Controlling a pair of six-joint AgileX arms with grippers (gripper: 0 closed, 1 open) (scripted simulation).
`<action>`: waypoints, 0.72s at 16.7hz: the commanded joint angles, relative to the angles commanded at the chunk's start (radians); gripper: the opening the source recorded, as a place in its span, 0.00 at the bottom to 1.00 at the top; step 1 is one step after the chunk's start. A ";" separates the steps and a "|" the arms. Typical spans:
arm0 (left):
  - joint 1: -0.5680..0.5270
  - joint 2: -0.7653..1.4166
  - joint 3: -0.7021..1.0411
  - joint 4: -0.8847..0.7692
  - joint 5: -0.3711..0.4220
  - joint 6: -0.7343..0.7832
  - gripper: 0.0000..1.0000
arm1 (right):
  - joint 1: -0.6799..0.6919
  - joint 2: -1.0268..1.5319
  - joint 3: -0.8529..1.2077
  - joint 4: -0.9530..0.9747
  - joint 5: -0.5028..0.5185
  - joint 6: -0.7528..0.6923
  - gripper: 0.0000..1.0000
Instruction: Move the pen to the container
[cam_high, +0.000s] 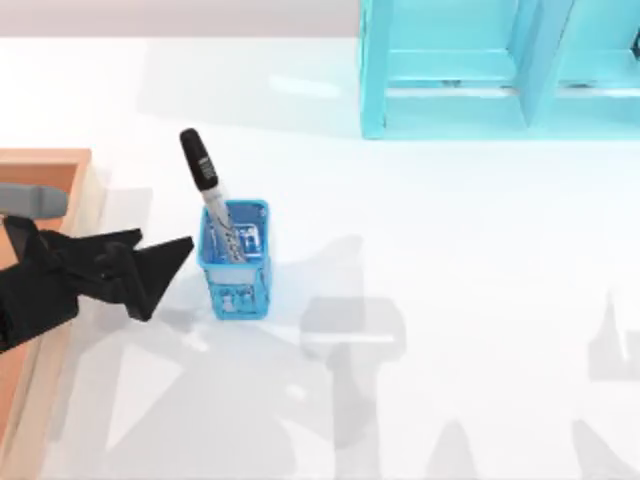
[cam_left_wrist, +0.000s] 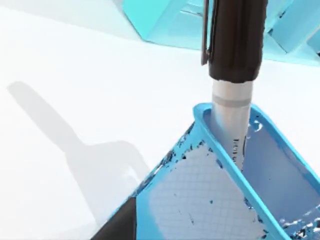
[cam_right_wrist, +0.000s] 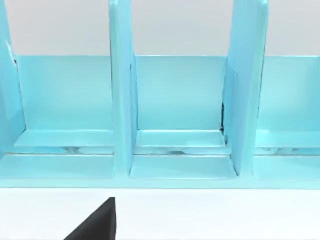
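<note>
The pen (cam_high: 208, 190) stands tilted in the blue cup (cam_high: 236, 262), left of frame centre on the desk (cam_high: 450, 250), cap exposed for grasping. The left tool (cam_high: 165, 262), released, waits beside the cup. The container (cam_high: 60, 165) lies at the left edge.

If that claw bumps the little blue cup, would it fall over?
Probably. The cup looks tall, narrow and light, and the pen leans out above its rim, likely making it top-heavy. The left claw sits close beside it.
</note>
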 joint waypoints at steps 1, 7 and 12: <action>-0.019 0.013 0.012 0.005 -0.017 -0.010 1.00 | 0.000 0.000 0.000 0.000 0.000 0.000 1.00; -0.170 0.197 0.150 0.086 -0.156 -0.077 1.00 | 0.000 0.000 0.000 0.000 0.000 0.000 1.00; -0.231 0.353 0.254 0.152 -0.213 -0.102 1.00 | 0.000 0.000 0.000 0.000 0.000 0.000 1.00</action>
